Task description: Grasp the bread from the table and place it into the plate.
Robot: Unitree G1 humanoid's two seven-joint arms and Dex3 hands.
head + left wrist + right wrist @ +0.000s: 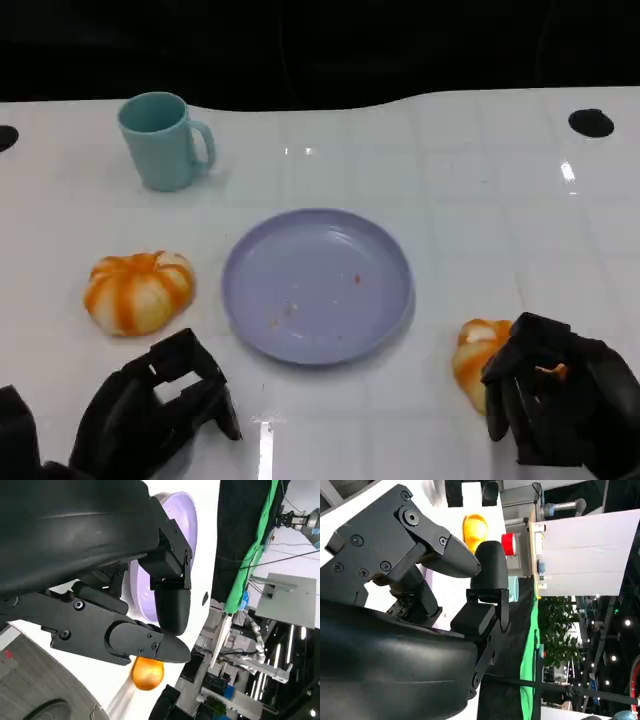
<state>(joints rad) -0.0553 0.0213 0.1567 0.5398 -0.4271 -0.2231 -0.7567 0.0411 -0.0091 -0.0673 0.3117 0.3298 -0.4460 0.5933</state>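
No legible writing. Right hand (pixel 555 405) curls over a bread (pixel 478 358) at the worktop's (pixel 480 200) near edge; grip uncertain. Left hand (pixel 160 405) holds nothing, fingers closed. Plate (pixel 316 285) central.

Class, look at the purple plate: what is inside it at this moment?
The purple plate holds only a few small crumbs or specks; no bread lies in it. Nothing covers its inside in the head view.

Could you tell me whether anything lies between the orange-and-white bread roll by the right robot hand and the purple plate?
Nothing visible does. Bare white table separates the orange-and-white bread roll, beside the right robot hand, from the round purple plate.
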